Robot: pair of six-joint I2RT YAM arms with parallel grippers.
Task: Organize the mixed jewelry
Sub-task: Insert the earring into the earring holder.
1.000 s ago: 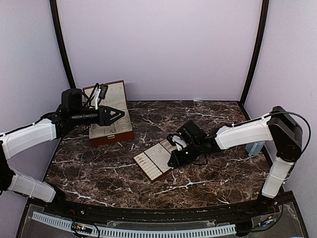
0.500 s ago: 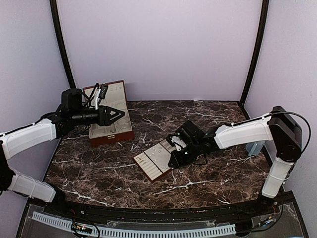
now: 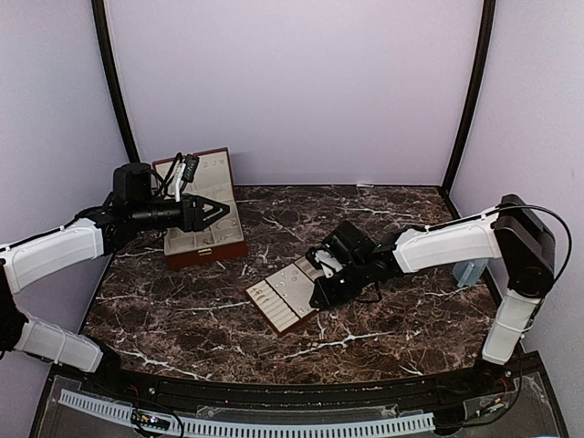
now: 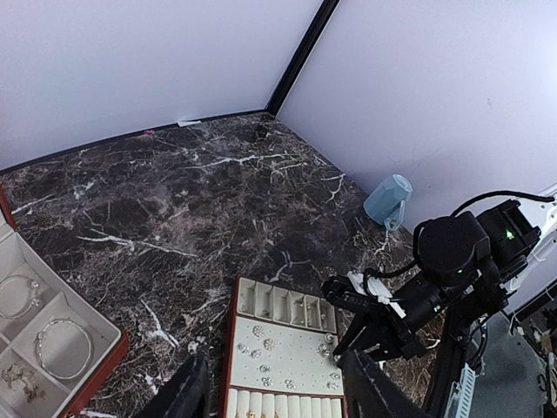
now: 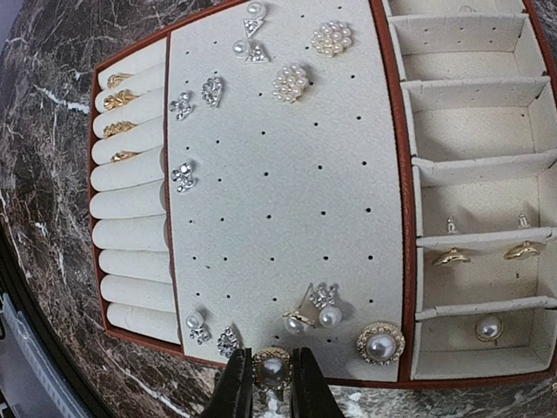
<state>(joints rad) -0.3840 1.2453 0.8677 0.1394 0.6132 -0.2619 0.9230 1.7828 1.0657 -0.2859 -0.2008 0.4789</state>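
Right pincer (image 5: 271, 392) is clamped on a pearl stud (image 5: 271, 366) at the tray (image 5: 296, 226) edge, arm stretched low; left pincer (image 3: 217, 213) is held apart, raised well left of the tray.

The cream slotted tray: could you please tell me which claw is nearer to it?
Right. The right claw sits at the tray's edge, closed on a pearl earring; the left claw hovers by the reddish-brown box, well apart from the tray.

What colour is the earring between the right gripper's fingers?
The earring has a pearly white centre in a gold rim; right wrist view shows it best.
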